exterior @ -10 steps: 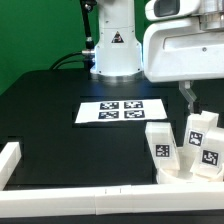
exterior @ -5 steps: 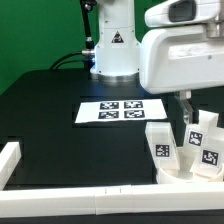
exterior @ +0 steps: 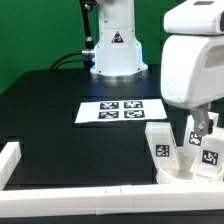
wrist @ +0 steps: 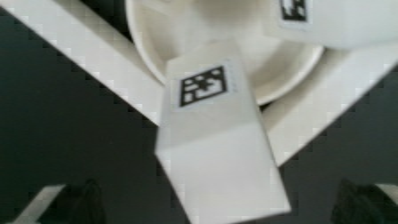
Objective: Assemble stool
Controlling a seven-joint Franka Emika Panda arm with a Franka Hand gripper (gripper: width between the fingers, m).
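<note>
In the exterior view the pincer [exterior: 199,128] hangs below the arm's big white wrist housing, at the exterior view's right, with one dark finger [exterior: 197,126] showing just above the stool parts; its jaws cannot be made out here. Directly beneath and around it stand the stool's legs: one leg [exterior: 159,144] to its left side in this view, a second leg [exterior: 210,150] right under the finger, both upright with black-and-white tags facing the camera. They stand in the seat disc [exterior: 178,174], which sits in the corner formed by the white border rail [exterior: 90,203]. Farther off, well apart from the pincer, the marker board [exterior: 121,110] lies flat on the black table [exterior: 50,110], with the arm's base [exterior: 114,50] behind it. In the wrist view the pincer's two dark fingertips [wrist: 82,197] stand wide apart and hold nothing; between them, not touched, rises a tagged leg [wrist: 217,140], with the seat disc's rim [wrist: 160,50] and a border rail [wrist: 89,60] beyond it.
</note>
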